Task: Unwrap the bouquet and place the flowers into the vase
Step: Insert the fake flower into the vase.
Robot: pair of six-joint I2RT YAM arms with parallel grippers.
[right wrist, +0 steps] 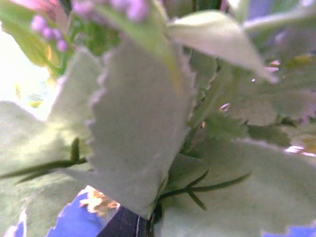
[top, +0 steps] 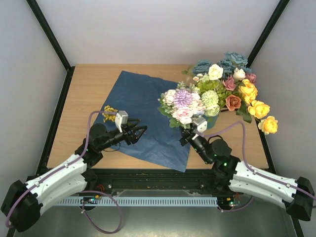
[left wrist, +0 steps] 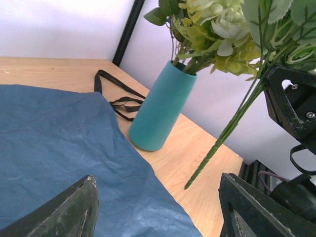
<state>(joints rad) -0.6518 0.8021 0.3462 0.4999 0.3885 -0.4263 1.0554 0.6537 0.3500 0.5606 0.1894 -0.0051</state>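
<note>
Overhead, showing the blue paper [top: 143, 108] lying open and creased across the wooden counter [top: 89, 98], a small yellow sprig [top: 109, 112] resting at its left edge. Hovering over the paper's near part with the left tool [top: 141, 134], fingers standing apart and gripping nothing. Clamping the right tool [top: 187, 133] together on the flowers [top: 185, 103], holding that bunch of pink, lilac and white heads above the paper's right edge, just beside the vase [left wrist: 160, 108]. Hiding most of that vase from above; revealing it only from the left wrist as a smooth matte teal tube, standing on bare wood at the paper's corner with green stems [left wrist: 190, 64] in it. Catching there too the black ribbon [left wrist: 121, 96] lying looped behind the vase. Filling the right wrist view with blurred, saw-edged leaves [right wrist: 138, 128]. Spreading further blooms [top: 247, 94], blue, rust and yellow, toward the right wall. Closing in the counter with pale walls [top: 158, 29] and black corner posts [top: 49, 34].
</note>
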